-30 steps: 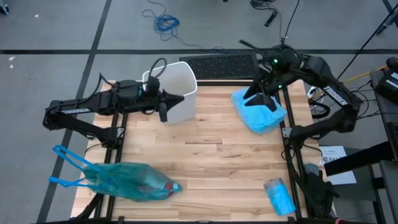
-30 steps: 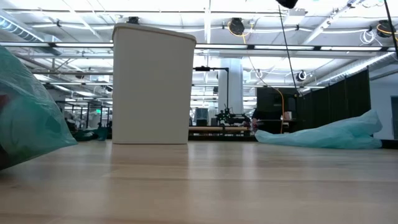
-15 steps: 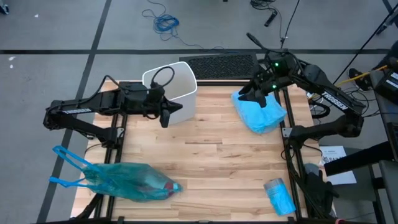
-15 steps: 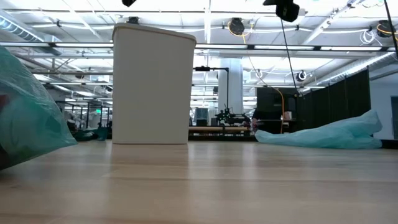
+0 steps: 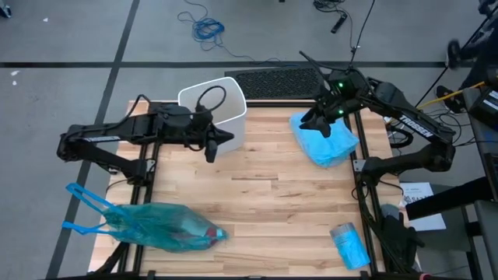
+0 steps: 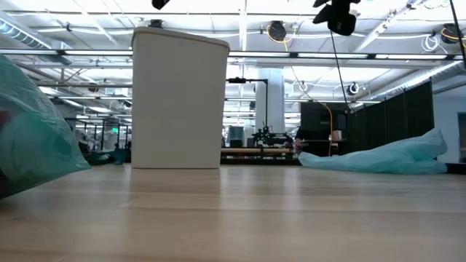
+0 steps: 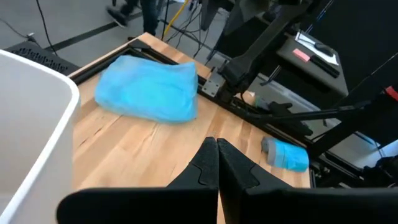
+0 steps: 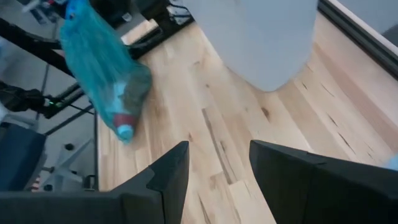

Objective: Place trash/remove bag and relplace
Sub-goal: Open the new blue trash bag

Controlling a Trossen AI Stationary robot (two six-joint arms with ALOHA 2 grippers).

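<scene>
Near edge of the table: full bag lies on its side at the left corner, handles loose and untied, trash visible through the plastic (red-and-white bottle end shows in the right wrist view). So trash-in and bag-out look done to me.

Also near, at the right corner: a small blue roll on the table top, just inside the frame, probably spare bags.

Mid-table is bare wood.

Far side: bin stands upright at the far left, and I see no liner in it. Fresh bag lies flat and folded at the far right, not yet opened.

My left gripper hangs just in front of the bin, fingers clenched, holding nothing. My right gripper hovers over the far end of the fresh bag, fingers parted, nothing between them.

Left to do, as I judge it: grab the fresh bag, shake it open, seat it in the bin, fold the rim over. Roughly 2 of 3 stages done.
</scene>
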